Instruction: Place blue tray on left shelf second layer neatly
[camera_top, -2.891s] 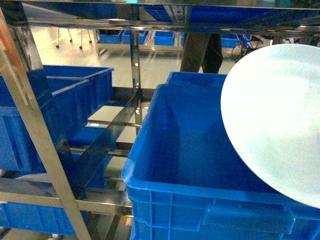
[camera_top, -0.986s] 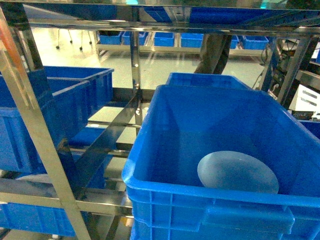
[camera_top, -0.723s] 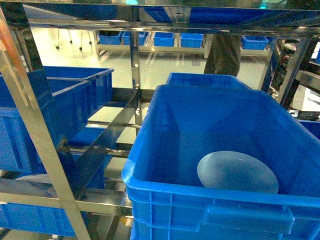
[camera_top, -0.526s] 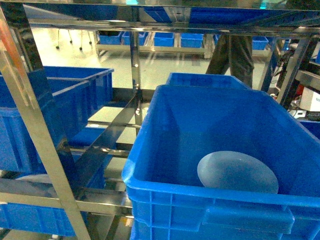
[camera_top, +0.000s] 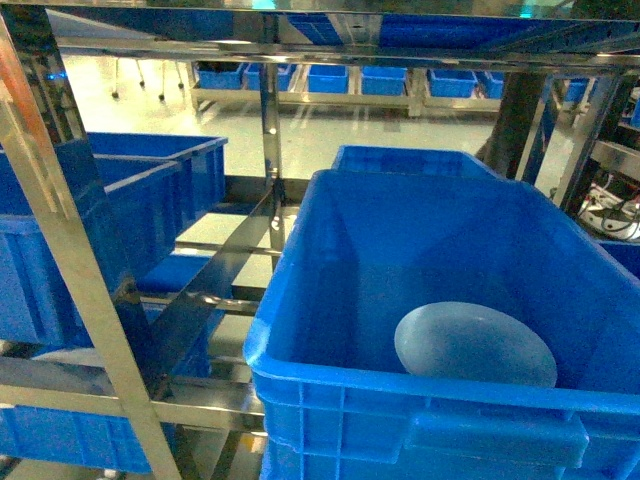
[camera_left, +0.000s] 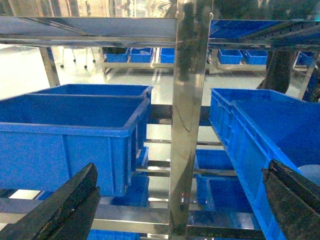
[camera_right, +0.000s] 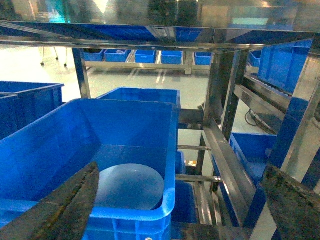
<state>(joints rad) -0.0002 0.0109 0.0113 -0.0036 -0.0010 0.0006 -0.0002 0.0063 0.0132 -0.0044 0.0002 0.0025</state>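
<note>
1. Currently the blue tray (camera_top: 475, 344) lies flat on the floor of the big blue crate (camera_top: 330, 385), toward its near right corner.
2. Crate sits on the steel rack (camera_top: 270, 130), right of the central upright.
3. Left claw (camera_left: 180, 210): fingers spread wide, empty, facing the upright.
4. Right claw (camera_right: 185, 210): also spread, empty, in front of the crate's near rim with the tray ahead of it.
</note>
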